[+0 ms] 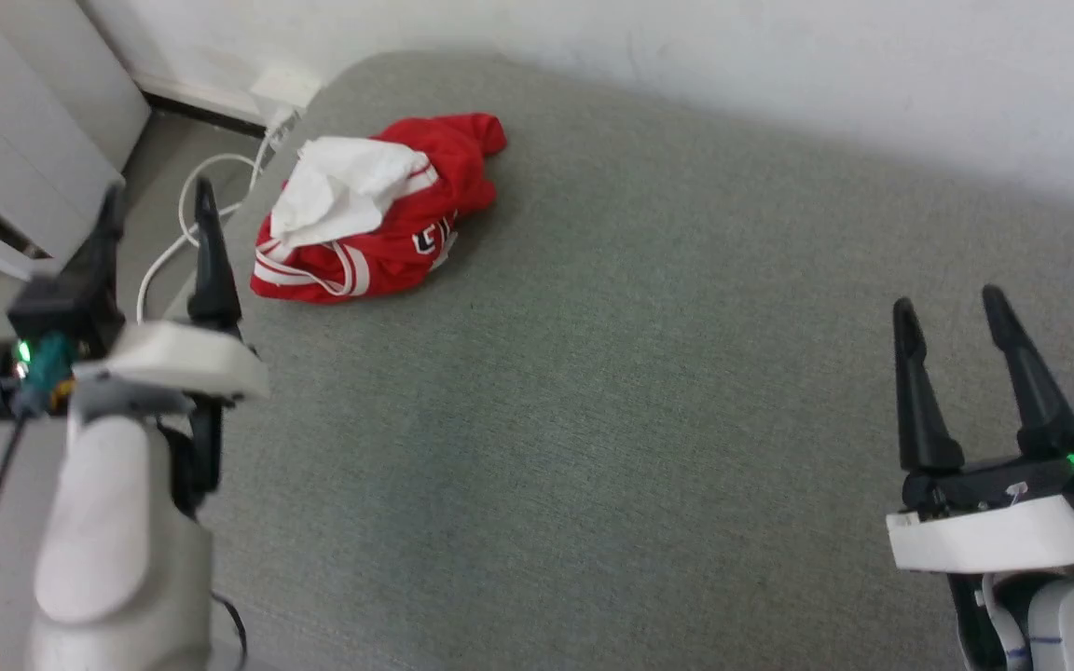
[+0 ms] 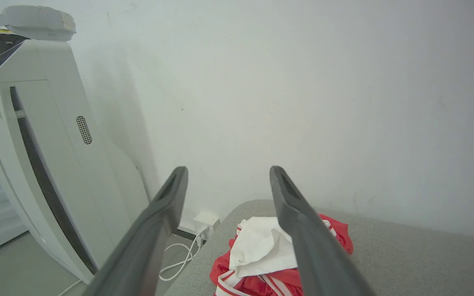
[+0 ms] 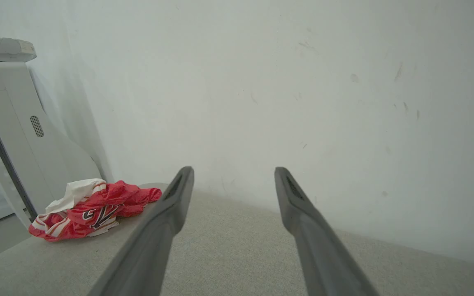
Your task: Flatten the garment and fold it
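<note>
Red garment lies crumpled at your desk's far left corner, white sleeve on top. Your left tool hovers near left, fingers pointing away, spread and empty; your right tool hovers near right, likewise spread

right gripper: two long dark grey fingers, jaws spread wide, above a grey-beige woven fabric surface. crumpled red jersey T-shirt, white sleeve on top and black white-outlined lettering showing, lies at the surface's far left, well apart from the fingers. scuffed white wall behind. pale grey upright machine at left.
</note>
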Robot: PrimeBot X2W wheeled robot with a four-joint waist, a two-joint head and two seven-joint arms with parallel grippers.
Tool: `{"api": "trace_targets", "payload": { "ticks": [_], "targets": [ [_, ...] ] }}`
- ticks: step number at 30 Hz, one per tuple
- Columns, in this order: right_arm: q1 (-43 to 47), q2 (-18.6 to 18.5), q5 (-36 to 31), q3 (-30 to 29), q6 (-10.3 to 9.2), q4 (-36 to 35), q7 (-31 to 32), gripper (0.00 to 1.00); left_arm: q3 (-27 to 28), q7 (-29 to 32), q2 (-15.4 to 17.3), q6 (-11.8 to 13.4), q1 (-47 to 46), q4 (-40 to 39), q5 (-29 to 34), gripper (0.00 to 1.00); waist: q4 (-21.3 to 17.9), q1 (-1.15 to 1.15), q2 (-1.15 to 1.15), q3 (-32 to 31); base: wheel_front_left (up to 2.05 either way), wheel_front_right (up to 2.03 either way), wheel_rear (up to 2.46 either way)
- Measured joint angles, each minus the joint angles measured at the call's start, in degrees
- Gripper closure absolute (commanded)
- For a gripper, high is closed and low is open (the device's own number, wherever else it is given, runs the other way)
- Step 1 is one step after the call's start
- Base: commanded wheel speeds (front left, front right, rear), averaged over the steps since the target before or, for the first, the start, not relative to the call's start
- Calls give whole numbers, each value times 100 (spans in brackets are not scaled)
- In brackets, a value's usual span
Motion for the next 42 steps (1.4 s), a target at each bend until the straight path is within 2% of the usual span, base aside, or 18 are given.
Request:
{"api": "trace_targets", "payload": {
  "ticks": [6,11,13,18,22,25,29,36,37,38,42],
  "targets": [
    [-279,3,-124,-48,-1,-159,-89,0,-35,290,577,-359,-1352,1163,-118,0,-158,1,0,455,0,0,0],
    [-470,3,-221,-98,-1,-288,-144,0,-265,1263,1044,-569,-2368,1987,-565,0,-307,1,0,887,0,0,0],
    [-562,5,-277,-93,-1,-323,-175,0,-568,1791,1195,-573,-2694,2194,-987,0,-372,0,0,1063,0,0,0],
    [-787,8,-337,-80,-1,-481,-229,0,-1559,3348,1644,-619,-3172,2277,-2398,0,-546,0,0,1496,0,0,0],
    [-946,10,-399,-54,-1,-593,-276,0,-1950,4467,2276,-626,-3409,2306,-3327,0,-685,0,0,1834,0,0,0],
    [-1042,12,-436,-35,-1,-656,-278,0,-2152,5165,2607,-626,-3426,2297,-3805,0,-815,0,0,2051,0,0,0],
    [-1106,12,-482,-41,-1,-734,-279,0,-2429,5693,2866,-626,-3424,2240,-4113,0,-983,0,0,2319,0,0,0],
    [-1171,12,-539,-4,-1,-780,-279,0,-2961,5927,3061,-626,-3416,2280,-4207,0,-1197,-1,0,2680,0,0,0],
    [-1174,12,-559,7,-1,-777,-279,0,-3003,5928,3111,-626,-3427,2275,-4231,55,-1228,-1,0,2703,0,0,0],
    [-1176,11,-580,8,-1,-773,-279,0,-3034,5931,3162,-627,-3434,2275,-4269,100,-1254,-1,0,2718,0,0,0],
    [-1177,10,-582,-9,-1,-727,-279,0,-3208,5916,3281,-627,-3435,2213,-4493,100,-1283,-1,0,2672,0,0,0]
  ]
}}
